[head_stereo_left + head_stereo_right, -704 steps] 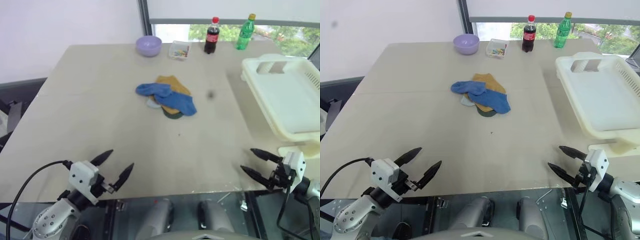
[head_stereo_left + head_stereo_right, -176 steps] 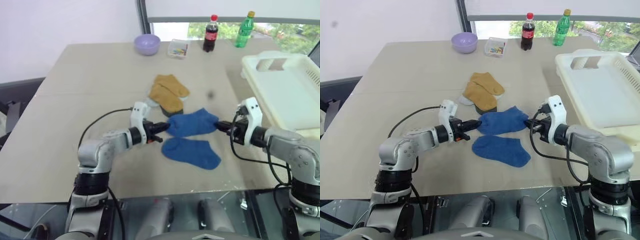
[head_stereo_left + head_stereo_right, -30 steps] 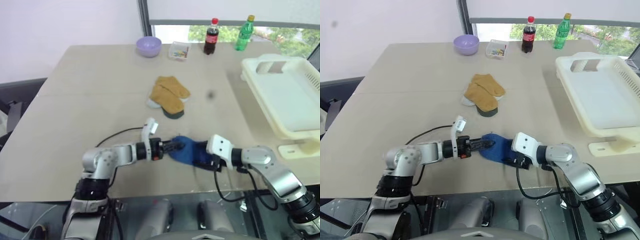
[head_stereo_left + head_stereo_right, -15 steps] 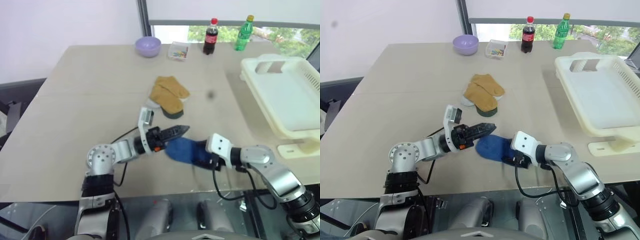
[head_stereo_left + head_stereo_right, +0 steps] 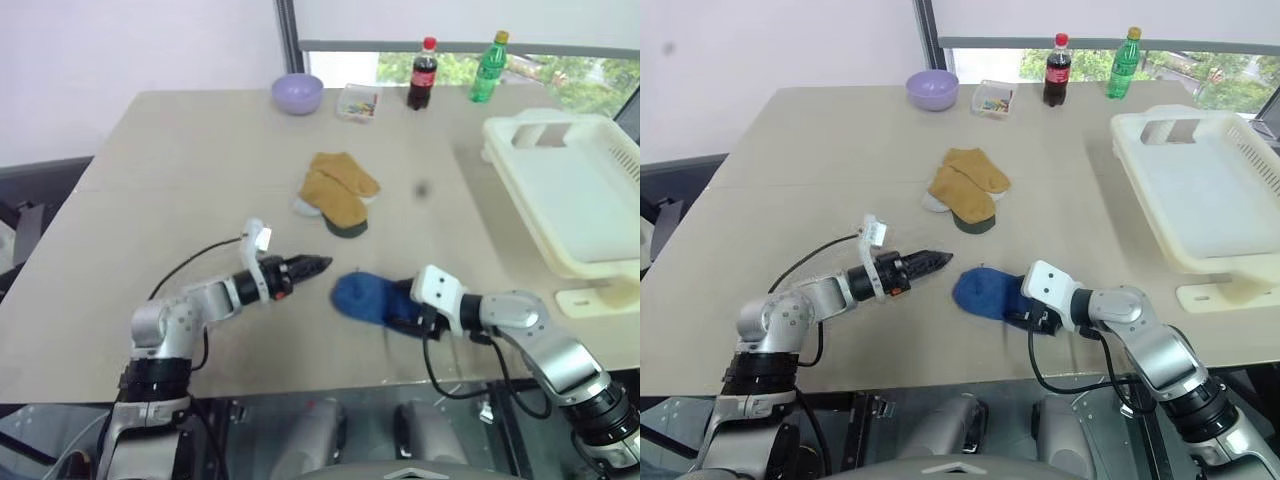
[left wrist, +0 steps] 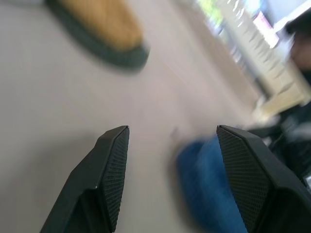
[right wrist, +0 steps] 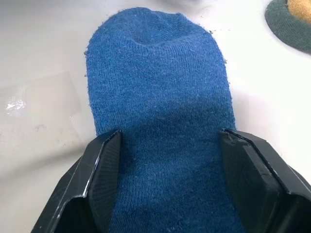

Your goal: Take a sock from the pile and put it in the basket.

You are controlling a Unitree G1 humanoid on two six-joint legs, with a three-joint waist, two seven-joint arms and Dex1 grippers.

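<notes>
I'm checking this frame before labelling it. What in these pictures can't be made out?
- Basket: its far right side is cut off by the edge of both eye views.
- Small clear box near the bottles: contents too small to identify.
- Blue sock: its near end runs out of the right wrist view; whether the right gripper pinches it or only straddles it is unclear.
- Left wrist view: everything past the left gripper is blurred.

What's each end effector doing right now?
Left end effector: open, empty, apart from the blue sock.
Right end effector: fingers straddle the blue sock, around it.
</notes>
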